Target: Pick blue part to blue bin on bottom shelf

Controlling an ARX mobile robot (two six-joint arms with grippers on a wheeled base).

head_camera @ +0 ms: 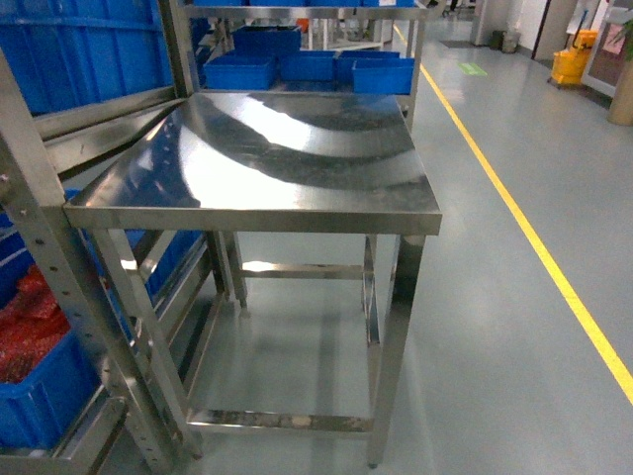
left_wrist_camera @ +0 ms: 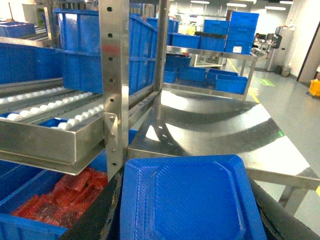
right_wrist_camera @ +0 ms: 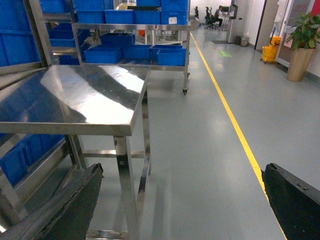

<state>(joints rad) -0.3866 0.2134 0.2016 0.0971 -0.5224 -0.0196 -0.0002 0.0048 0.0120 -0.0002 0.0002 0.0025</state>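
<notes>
In the left wrist view the blue part, a flat ribbed blue piece with cut corners, fills the lower frame. My left gripper is shut on it, with black fingers against both sides. It hangs beside the rack's perforated upright, in front of the steel table. The bottom shelf carries a blue crate of red bags. Further along that level a blue crate wall shows; I cannot tell if it is the blue bin. My right gripper is open over bare floor. Neither gripper shows in the head view.
A steel table stands against the rack. A roller-track level with a flat front rail juts out above the crate of red bags. Large blue crates sit higher on the rack. A yellow floor line runs on the right.
</notes>
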